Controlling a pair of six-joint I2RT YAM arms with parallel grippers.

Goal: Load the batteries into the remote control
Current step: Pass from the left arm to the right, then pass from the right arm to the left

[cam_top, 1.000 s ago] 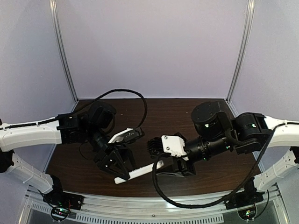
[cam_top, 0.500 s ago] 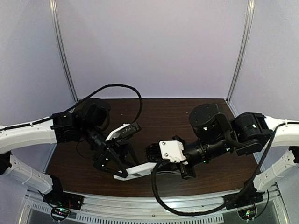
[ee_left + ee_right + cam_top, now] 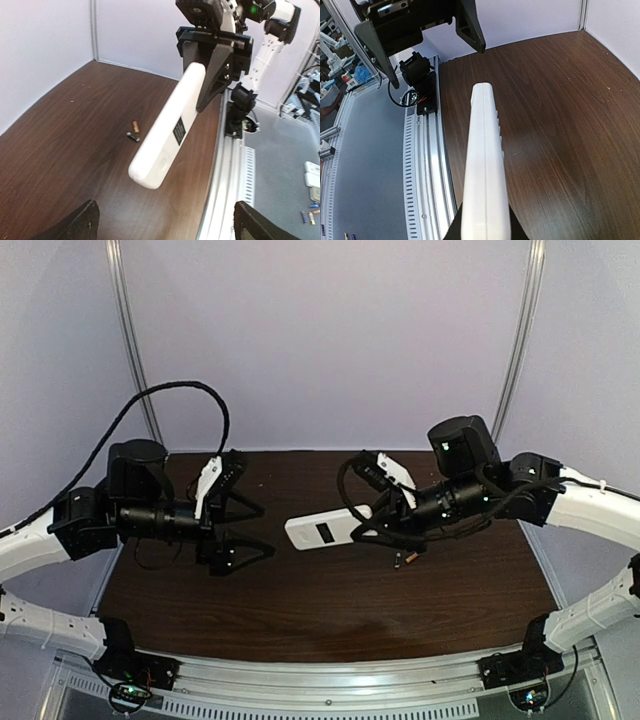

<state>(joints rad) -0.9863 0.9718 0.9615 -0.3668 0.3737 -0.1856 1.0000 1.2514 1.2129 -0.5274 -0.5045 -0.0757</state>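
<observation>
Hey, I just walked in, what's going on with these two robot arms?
The right claw is shut on the white remote control and holds it in the air above the table, with its free end pointing toward the left arm. The left claw is open and empty, facing the remote without touching it. An orange battery and a dark battery lie on the table, not yet loaded.

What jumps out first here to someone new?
The white remote control, held aloft over mid-table by the right pincer, pointing toward the left pincer. That one gapes wide open, not touching it. An orange battery and a dark battery lie loose on the table, right of centre.
</observation>
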